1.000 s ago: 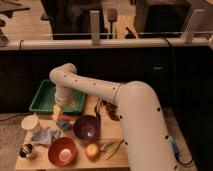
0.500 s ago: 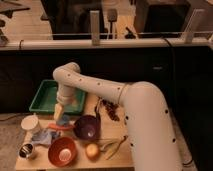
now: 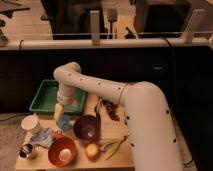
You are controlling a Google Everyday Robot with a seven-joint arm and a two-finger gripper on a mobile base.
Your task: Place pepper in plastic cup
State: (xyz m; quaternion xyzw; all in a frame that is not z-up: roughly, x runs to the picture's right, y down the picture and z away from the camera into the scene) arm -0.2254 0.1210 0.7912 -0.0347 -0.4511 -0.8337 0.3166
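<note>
At the left of the desk stand a white cup and, nearer, a metal cup. A green tray sits at the far left. The tool hangs just over the plastic cup, by the tray's near edge; whether it is spread or pinching I cannot tell. The pepper seems to lie on the desk between that cup and an orange bowl. A purple bowl stands to their right.
</note>
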